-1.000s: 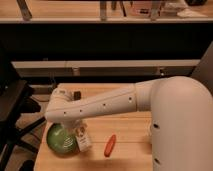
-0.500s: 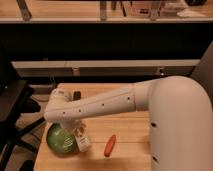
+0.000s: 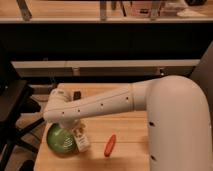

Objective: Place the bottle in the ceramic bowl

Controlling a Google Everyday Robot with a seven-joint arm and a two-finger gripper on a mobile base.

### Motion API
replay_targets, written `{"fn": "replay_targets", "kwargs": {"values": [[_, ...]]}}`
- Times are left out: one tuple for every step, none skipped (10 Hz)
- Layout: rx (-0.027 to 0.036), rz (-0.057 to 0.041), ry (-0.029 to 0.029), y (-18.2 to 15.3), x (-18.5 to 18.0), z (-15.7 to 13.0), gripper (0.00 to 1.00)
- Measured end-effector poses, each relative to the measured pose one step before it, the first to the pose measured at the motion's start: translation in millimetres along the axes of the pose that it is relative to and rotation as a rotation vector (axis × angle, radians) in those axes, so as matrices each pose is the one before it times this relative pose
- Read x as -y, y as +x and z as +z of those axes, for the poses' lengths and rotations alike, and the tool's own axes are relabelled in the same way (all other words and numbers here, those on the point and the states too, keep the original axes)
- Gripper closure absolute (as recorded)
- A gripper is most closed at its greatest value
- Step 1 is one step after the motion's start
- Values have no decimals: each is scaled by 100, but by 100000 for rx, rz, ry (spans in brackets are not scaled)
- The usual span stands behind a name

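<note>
Warm, dim light is falling from above onto the wooden worktop, with the space behind it sinking into near black. The white arm is catching the brightest light, its underside shading to grey. The gripper, hanging over the right rim of the green bowl, is shut beside the pale bottle and blurring into it. Everything is looking soft and grainy.
</note>
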Motion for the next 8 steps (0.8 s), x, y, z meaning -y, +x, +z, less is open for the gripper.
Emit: {"fn": "replay_targets", "kwargs": {"values": [[64, -381, 107, 21, 77, 35, 93], [200, -157, 43, -9, -6, 90, 85], [89, -71, 91, 4, 1, 46, 82], [-2, -147, -32, 0, -12, -3, 77], [104, -289, 43, -26, 31, 42, 78], [137, -275, 64, -3, -23, 97, 85], [37, -105, 22, 22, 22, 37, 87], [1, -189, 174, 23, 41, 36, 83]]}}
